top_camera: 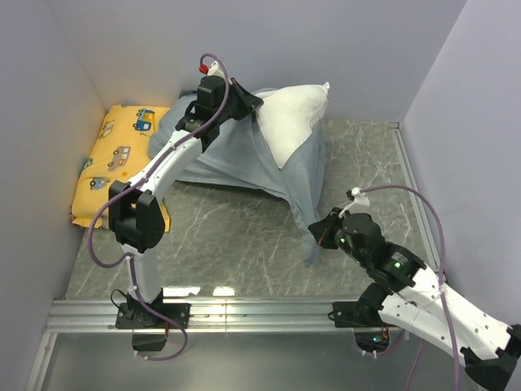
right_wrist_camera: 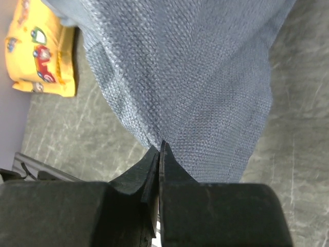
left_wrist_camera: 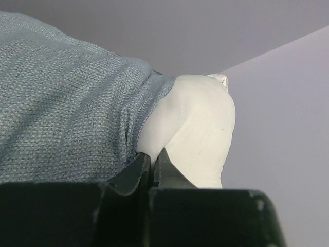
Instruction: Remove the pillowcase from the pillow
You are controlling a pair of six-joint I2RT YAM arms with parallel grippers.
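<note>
pillowcase [top_camera: 236, 159] edge in right pincer [right_wrist_camera: 160, 149], pillow [top_camera: 293, 114] in left pincer [left_wrist_camera: 152, 158] (wall [top_camera: 326, 41] close behind)

Bright even light, soft shadows, wrist cams blurry up close

- You face a plain pale lavender-grey back wall [top_camera: 342, 49], matte and unmarked.
- On your left, a left side wall [top_camera: 37, 138] of the same colour meets it in a straight corner.
- On your right, a right side wall [top_camera: 476, 106] closes the space, so you work in a three-sided booth.
- Under it all you have a table top [top_camera: 236, 236] with a grey-green marble pattern and thin pale veins.
- A narrow metal strip [top_camera: 404, 183] runs along the table's right edge.
- At the near edge you see an aluminium rail [top_camera: 260, 315] running across the full width.
- The light is soft and even; you get a few bright glints [top_camera: 221, 291] just beyond the rail.
</note>
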